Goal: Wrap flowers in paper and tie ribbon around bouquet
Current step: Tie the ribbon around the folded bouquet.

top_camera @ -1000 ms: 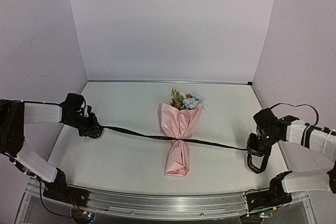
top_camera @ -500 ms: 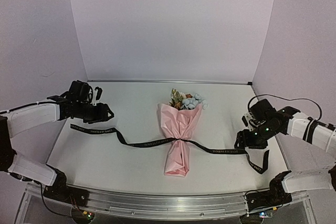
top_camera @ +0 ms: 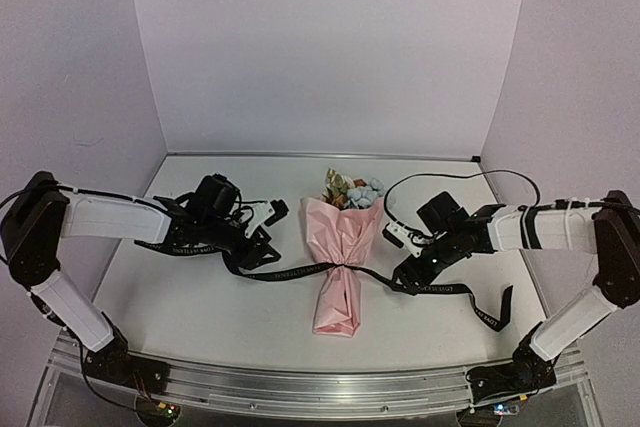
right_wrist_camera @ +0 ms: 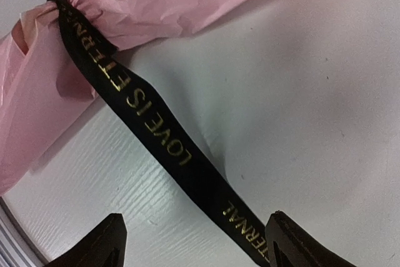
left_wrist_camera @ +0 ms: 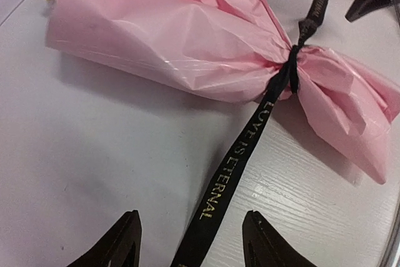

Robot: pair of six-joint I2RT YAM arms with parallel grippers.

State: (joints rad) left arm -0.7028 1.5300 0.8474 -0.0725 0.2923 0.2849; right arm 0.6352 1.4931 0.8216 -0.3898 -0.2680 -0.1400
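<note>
Pink paper cone bouquet [top_camera: 338, 282] with blue, cream and orange blooms: lies mid white table [top_camera: 200, 317], waist cinched by long black gold-lettered ribbon [left_wrist_camera: 232, 166]. Left gripper [left_wrist_camera: 192, 217]: jaws apart, straddling ribbon. Right gripper [right_wrist_camera: 195, 223]: likewise apart, straddling ribbon.

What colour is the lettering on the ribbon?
Gold, on the black ribbon; the right wrist view shows it best.

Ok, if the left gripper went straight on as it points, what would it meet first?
The ribbon, lying between the fingers of the open left gripper and running straight ahead; beyond it, probably the bouquet at its tied waist. The gripper's height above the table is unclear.
</note>
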